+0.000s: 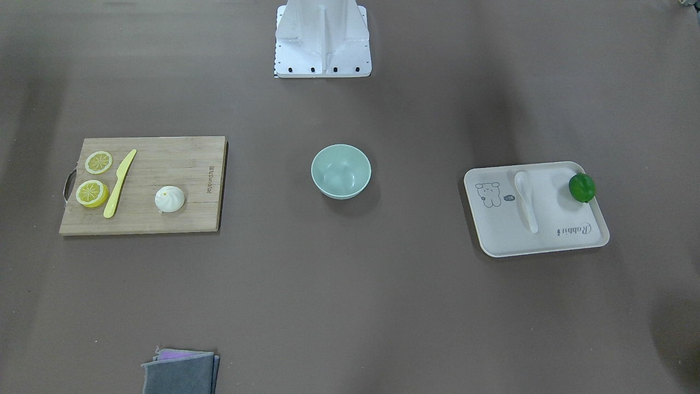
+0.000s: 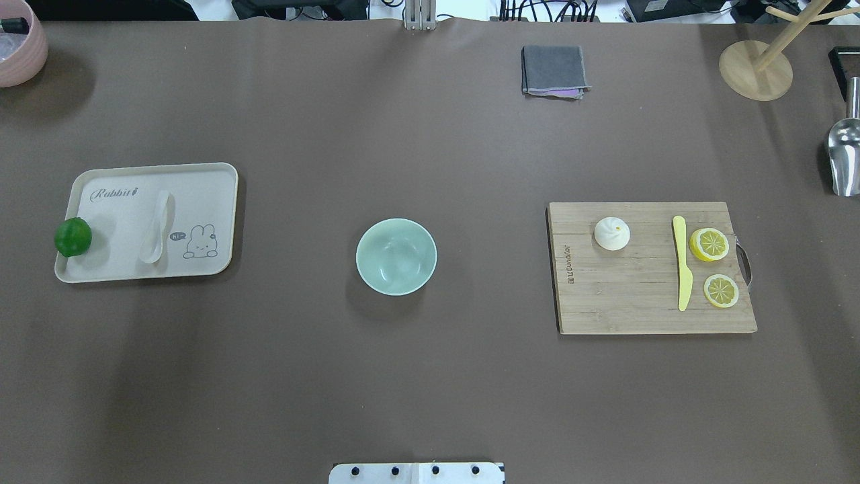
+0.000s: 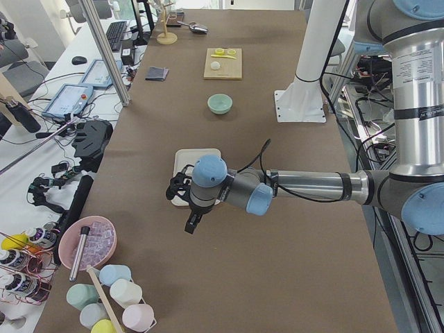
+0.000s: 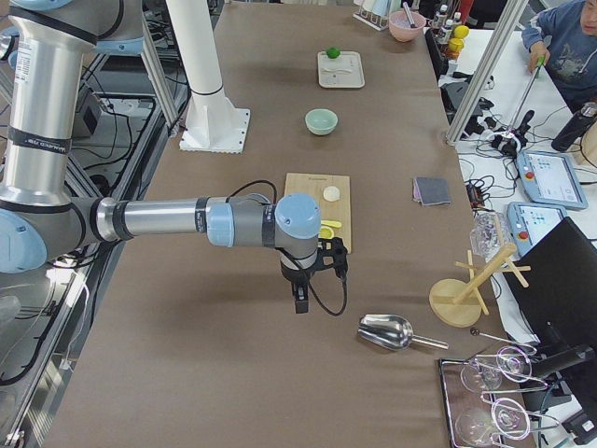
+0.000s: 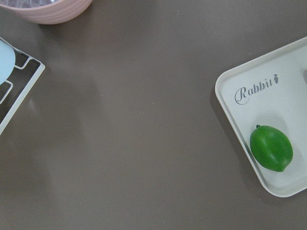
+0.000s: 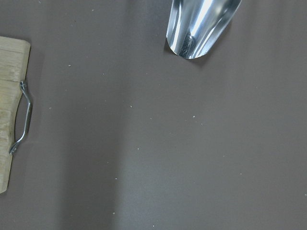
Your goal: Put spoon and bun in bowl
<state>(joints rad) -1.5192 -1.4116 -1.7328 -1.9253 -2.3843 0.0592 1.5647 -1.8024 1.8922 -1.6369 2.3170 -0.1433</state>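
- Only the side views show the arms: left gripper (image 3: 192,225) hangs by the tray (image 2: 201,188), right gripper (image 4: 300,301) beyond the board (image 2: 638,302). Whether their fingers are apart or together, I cannot tell.
- Tray holds one spoon (image 2: 156,227) and one lime (image 2: 72,236).
- Board holds one bun (image 2: 612,233), one knife (image 2: 682,262) and two lemon slices (image 2: 709,244).
- One bowl (image 2: 396,256) sits between them, apart from both.

**Robotics laboratory.** Two industrial arms, the left arm (image 3: 305,186) and the right arm (image 4: 159,221), reach over a long table (image 2: 430,390) with a brown cover. A white pedestal (image 1: 322,38) stands at the table's edge. Aluminium posts (image 3: 104,48) line one side. The adjoining bench carries teach pendants (image 3: 68,101), a keyboard (image 3: 114,33) and loose cables (image 3: 48,187), with a person (image 4: 567,37) beside it. A bowl (image 2: 396,256), tray (image 2: 94,181) and cutting board (image 2: 645,302) lie well apart.
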